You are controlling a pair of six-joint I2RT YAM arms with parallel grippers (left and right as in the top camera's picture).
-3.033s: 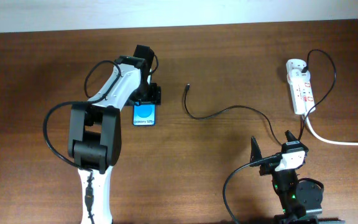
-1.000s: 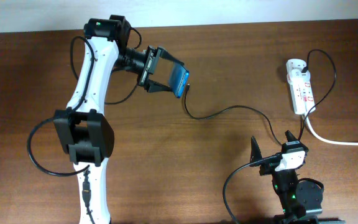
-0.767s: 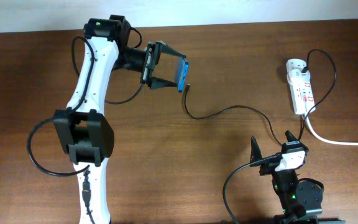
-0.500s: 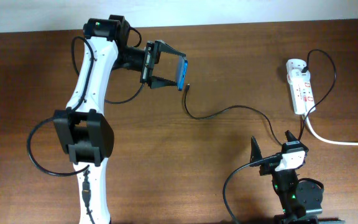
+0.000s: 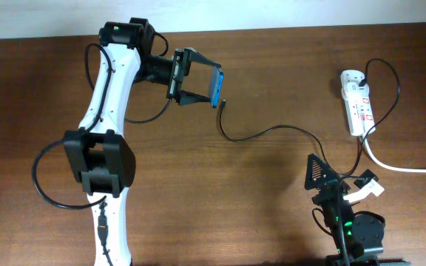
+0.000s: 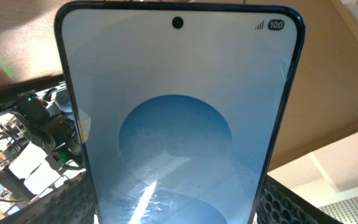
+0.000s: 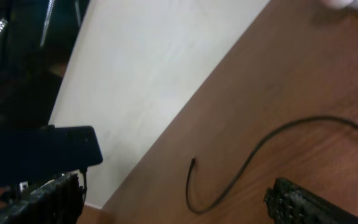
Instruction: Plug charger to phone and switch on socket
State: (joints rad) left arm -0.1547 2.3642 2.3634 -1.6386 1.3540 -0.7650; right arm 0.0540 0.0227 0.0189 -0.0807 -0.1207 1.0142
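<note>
Currently, the count is standing at one phone (image 5: pixel 217 87), one charger (image 5: pixel 272 130), one socket (image 5: pixel 357 103) and two claws. The left claw (image 5: pixel 205 81) is clamping the phone by its long edges and holding it off the table (image 5: pixel 198 185), edge-on to the overhead camera. The charger's connector tip is lying on the wood just beyond that claw's fingertips, apart from the phone. Its plug end is reaching the socket, well apart from the left claw and ahead of the right claw (image 5: pixel 342 181). The right claw is standing wide apart, gripping nothing (a thick white cord (image 5: pixel 409 169) is running beside it). Only the left wrist view is showing the screen face-on: a blue rounded shape, "100" at the corner. The right wrist view is showing the phone as a dark slab, with the connector tip on the wood. Only the overhead view is showing the socket whole.
</note>
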